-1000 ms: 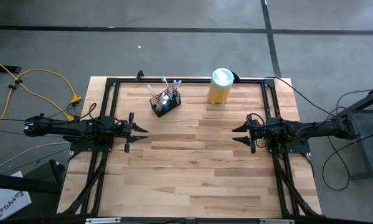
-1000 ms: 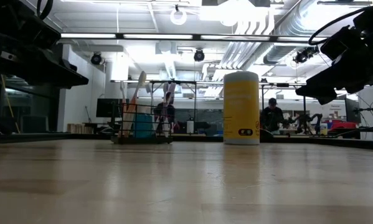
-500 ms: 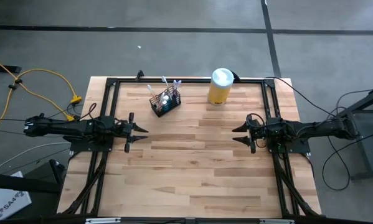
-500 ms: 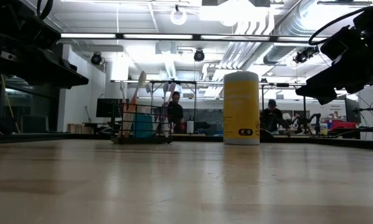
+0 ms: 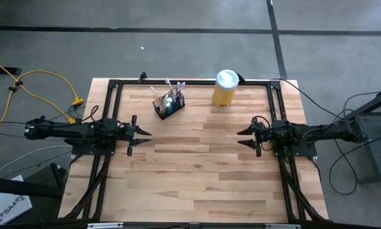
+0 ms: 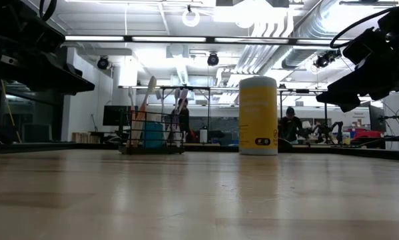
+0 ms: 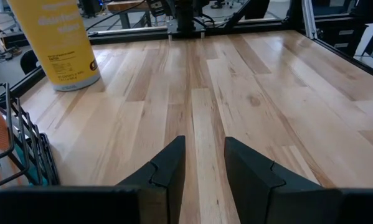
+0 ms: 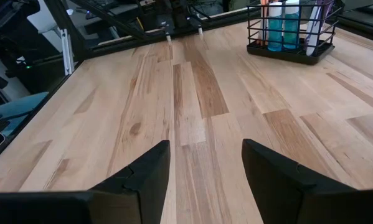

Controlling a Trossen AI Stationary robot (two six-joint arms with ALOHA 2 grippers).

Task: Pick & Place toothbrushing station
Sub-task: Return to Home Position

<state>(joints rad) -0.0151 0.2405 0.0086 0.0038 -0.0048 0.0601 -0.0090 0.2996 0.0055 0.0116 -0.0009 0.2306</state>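
Note:
The toothbrushing station (image 5: pixel 168 104), a small black wire holder with toothbrushes and blue bottles in it, stands on its base on the table's far left part; it also shows in the low view (image 6: pixel 154 127) and the right wrist view (image 8: pixel 290 30). My left gripper (image 5: pixel 139 137) hovers at the table's left edge, open, with nothing between its fingers (image 7: pixel 205 163). My right gripper (image 5: pixel 246 137) hovers at the right edge, open and holding nothing (image 8: pixel 205 163). Both are well short of the station.
A yellow canister with a white lid (image 5: pixel 225 88) stands upright at the far edge, right of the station, also in the left wrist view (image 7: pixel 54 40). A black frame (image 5: pixel 190 81) borders the table. Bare wood (image 5: pixel 196 165) lies between the grippers. People move in the room behind (image 6: pixel 292 123).

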